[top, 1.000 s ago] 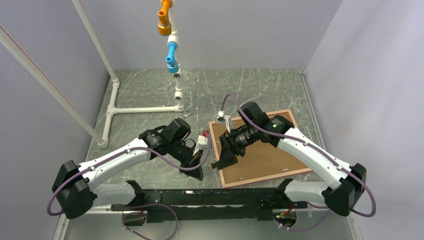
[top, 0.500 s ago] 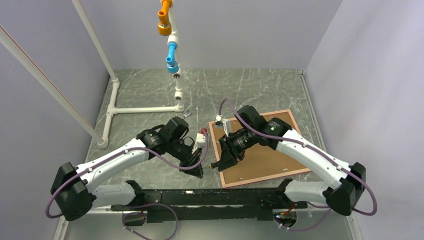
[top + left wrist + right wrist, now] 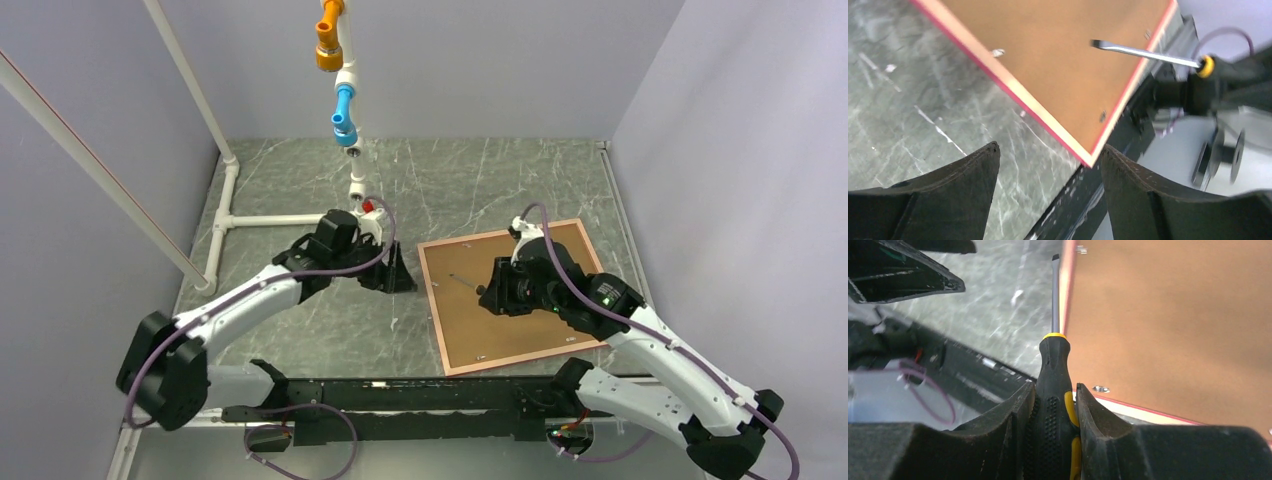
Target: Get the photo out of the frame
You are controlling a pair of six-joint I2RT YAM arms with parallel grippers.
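Frame (image 3: 520,335) lies back-up under right pincer (image 3: 1055,392) clamping screwdriver (image 3: 1054,362); left pincer (image 3: 1048,147) gapes empty beside.

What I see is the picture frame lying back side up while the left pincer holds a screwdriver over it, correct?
Not quite. The right pincer holds the screwdriver, clamped on its black-and-yellow handle, as the right wrist view shows. The left pincer stands open and empty. The rest holds: the frame lies back side up, the screwdriver over it.
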